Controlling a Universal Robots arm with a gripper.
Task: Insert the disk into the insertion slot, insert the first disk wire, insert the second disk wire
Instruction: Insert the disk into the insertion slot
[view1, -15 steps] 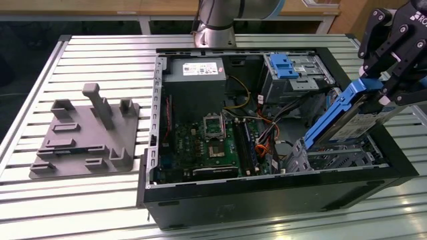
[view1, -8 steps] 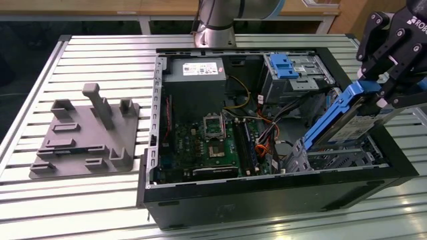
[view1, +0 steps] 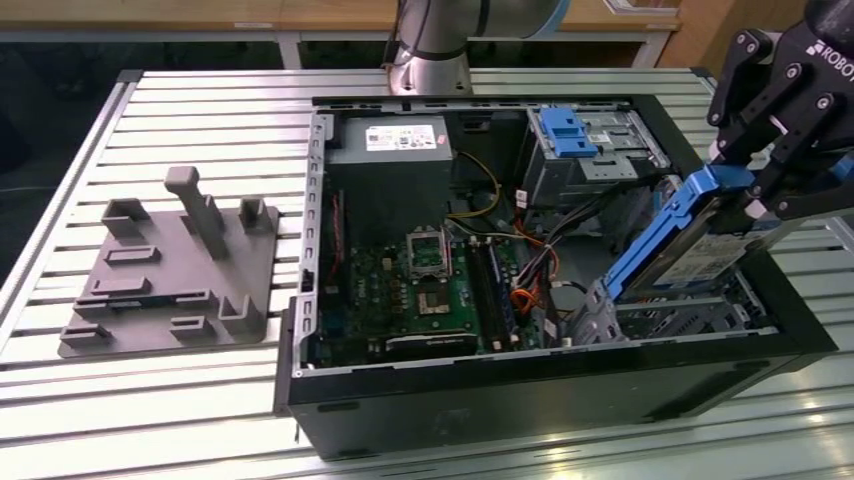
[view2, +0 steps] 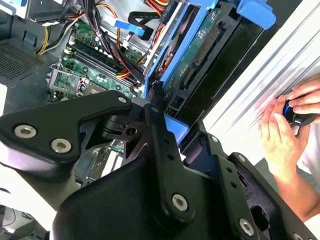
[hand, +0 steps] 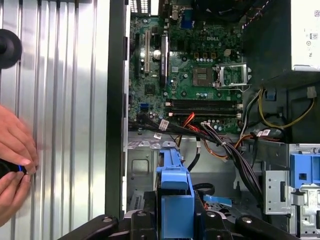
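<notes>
One slatted metal table (view1: 200, 120) carries one open black case (view1: 534, 410). Beside the case, on the exterior view's left, lies one grey fixture plate (view1: 160, 290). Inside the case there is one green board (view1: 427, 290), one power supply (view1: 387, 140) at the far wall, and two drive cages. These are the taller cage (view1: 607, 150) with one blue latch (view1: 567, 130), and the low slot (view1: 694, 315) in the case's near corner on the exterior view's right. One disk (view1: 681, 240) stands steeply tilted over this corner. Its lower end is at the slot and its upper end is above the case's rim. The one gripper (view1: 757, 187) is closed on the upper end of the disk's blue frame. Outside the case, two hands (hand: 15, 147) of a person are over the table and hold one small black object (hand: 6, 167).
</notes>
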